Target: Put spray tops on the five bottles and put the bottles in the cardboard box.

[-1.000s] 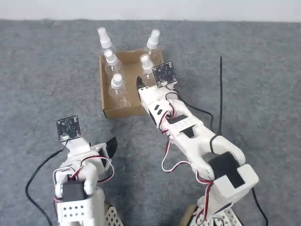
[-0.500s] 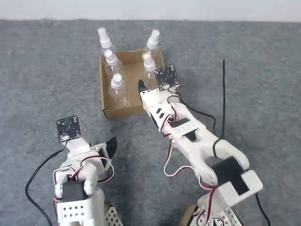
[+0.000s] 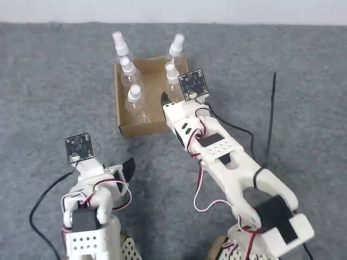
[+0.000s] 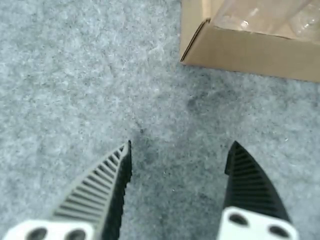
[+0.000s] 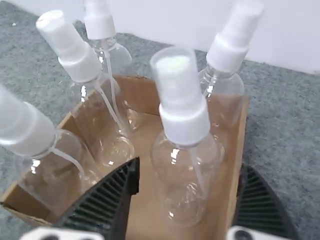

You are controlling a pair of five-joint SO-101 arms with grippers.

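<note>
The cardboard box point(image 3: 122, 111) holds five clear bottles with white spray tops: one at its middle left point(image 3: 128, 70), one near left point(image 3: 134, 102), one at the right point(image 3: 171, 75). The other two bottles stand along the box's back wall, on the left point(image 3: 119, 44) and on the right point(image 3: 176, 46). My right gripper point(image 3: 176, 95) hangs over the box's right side, open. In the right wrist view it point(image 5: 189, 170) has the right-hand bottle point(image 5: 185, 145) between its spread fingers, with gaps on both sides. My left gripper point(image 3: 123, 169) is open over the carpet, short of the box corner point(image 4: 200, 37).
Grey carpet point(image 3: 59, 92) covers the table all around the box. A thin black cable point(image 3: 269, 116) runs up the right side beside the right arm. A pale wall strip point(image 3: 173, 11) closes the far edge.
The right arm's rear links have swung to the right and its gripper has shifted slightly right by the box's right-hand bottle. The left arm has stayed still.
</note>
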